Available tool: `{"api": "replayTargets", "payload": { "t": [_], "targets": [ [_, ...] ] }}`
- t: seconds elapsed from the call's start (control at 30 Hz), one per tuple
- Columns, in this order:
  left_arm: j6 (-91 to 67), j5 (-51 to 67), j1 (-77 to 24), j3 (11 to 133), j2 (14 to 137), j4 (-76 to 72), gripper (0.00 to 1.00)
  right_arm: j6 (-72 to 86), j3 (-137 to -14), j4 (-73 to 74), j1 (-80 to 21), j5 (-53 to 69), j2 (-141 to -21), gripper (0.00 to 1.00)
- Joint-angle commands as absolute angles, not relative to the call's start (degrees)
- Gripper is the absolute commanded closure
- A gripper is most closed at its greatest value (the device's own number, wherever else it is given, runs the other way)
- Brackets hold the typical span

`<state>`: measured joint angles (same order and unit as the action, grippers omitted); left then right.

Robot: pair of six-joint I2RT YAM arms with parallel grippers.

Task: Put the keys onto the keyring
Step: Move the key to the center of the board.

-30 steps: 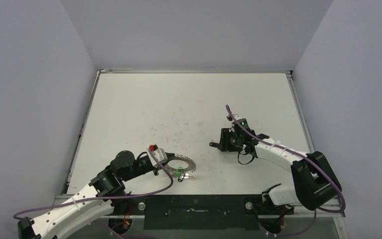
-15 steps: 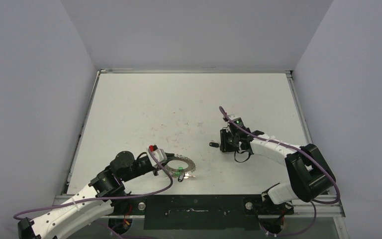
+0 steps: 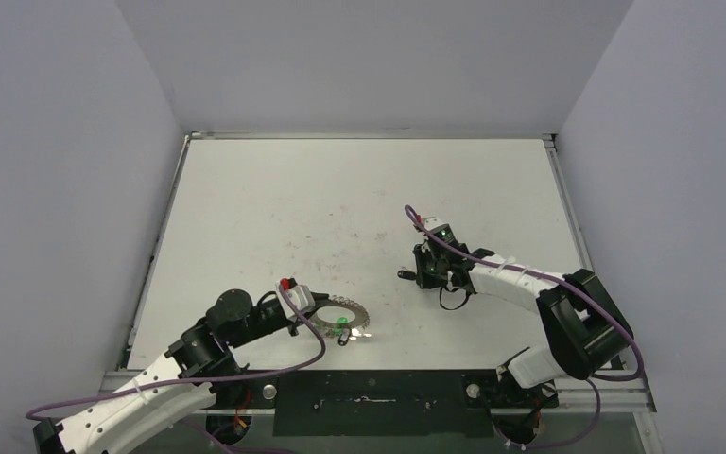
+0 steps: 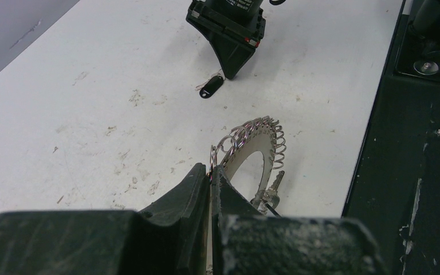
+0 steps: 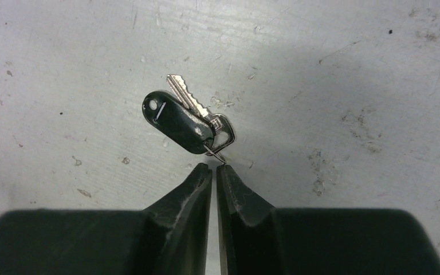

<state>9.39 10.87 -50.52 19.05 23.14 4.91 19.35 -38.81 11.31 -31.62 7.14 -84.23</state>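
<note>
My left gripper (image 4: 212, 171) is shut on the near rim of the keyring (image 4: 256, 124), a silver hoop edged with wire coils, seen from above as the keyring (image 3: 345, 312). A silver key (image 4: 272, 184) hangs at its lower side, and a green key (image 3: 340, 323) shows on it from above. The black key (image 5: 177, 122) lies flat on the table with a silver blade and a small wire loop. My right gripper (image 5: 215, 167) is shut just behind that loop. The loop touches the fingertips; I cannot tell whether it is pinched. The top view has this gripper (image 3: 418, 274) beside the black key (image 3: 404, 275).
The white table (image 3: 359, 189) is scuffed and walled by grey panels. A black strip (image 3: 378, 402) with the arm bases runs along the near edge, right beside the keyring. Purple cables loop over both arms.
The right gripper's jaws closed from part open while it shifted slightly left toward the black key. The left gripper and keyring barely moved.
</note>
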Motion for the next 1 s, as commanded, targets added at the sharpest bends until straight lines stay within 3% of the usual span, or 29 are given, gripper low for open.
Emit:
{"api": "replayTargets", "payload": {
  "t": [0.0, 0.13, 0.33, 0.4, 0.57, 0.97],
  "targets": [
    [8.8, 10.5, -50.3, 19.4, 22.3, 2.8, 1.00, 18.1, -40.2, 8.2, -32.2, 3.8, -84.0, 0.84],
    [8.8, 10.4, -50.3, 19.6, 22.3, 2.9, 1.00, 17.7, -40.9, 9.1, -32.4, 1.9, -84.2, 0.72],
    [8.9, 10.5, -50.3, 19.5, 22.6, 2.8, 1.00, 17.1, -42.7, 9.3, -32.5, 1.9, -86.9, 0.70],
    [8.9, 10.5, -50.3, 19.6, 22.6, 2.9, 1.00, 17.0, -43.1, 9.1, -32.6, 2.5, -87.8, 0.73],
    [9.0, 10.5, -50.3, 19.5, 22.2, 3.5, 1.00, 16.6, -43.0, 9.1, -33.1, 3.1, -87.1, 1.00],
    [8.3, 10.6, -50.3, 18.7, 22.6, 2.4, 1.00, 15.8, -41.8, 13.2, -33.1, 2.5, -76.4, 1.00]
  ]
}}
